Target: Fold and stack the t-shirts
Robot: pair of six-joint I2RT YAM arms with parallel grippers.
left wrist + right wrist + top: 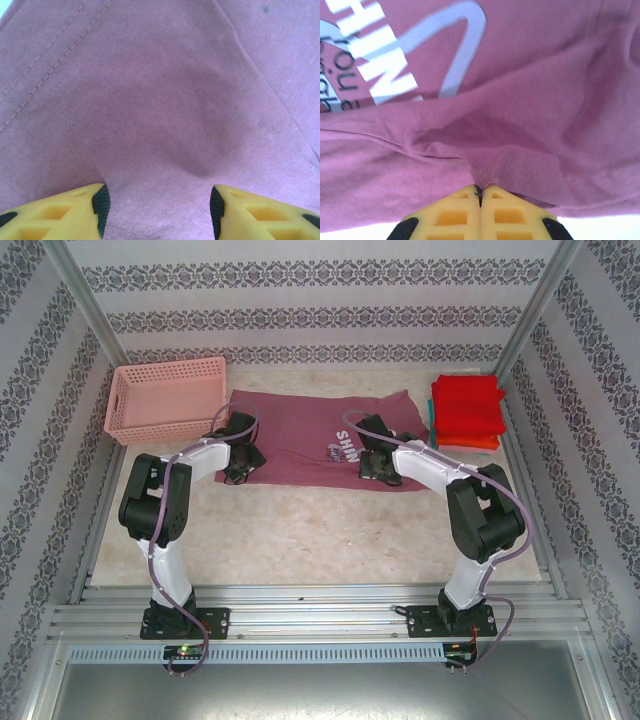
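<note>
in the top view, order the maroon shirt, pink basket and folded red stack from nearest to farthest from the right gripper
1. maroon shirt, in the middle, its near hem pinched in the right gripper.
2. folded red stack, back right, just beyond that gripper.
3. pink basket, back left, across the whole shirt.

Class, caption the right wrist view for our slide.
Right hand pinches the hem of the maroon t-shirt near its white print.
</note>
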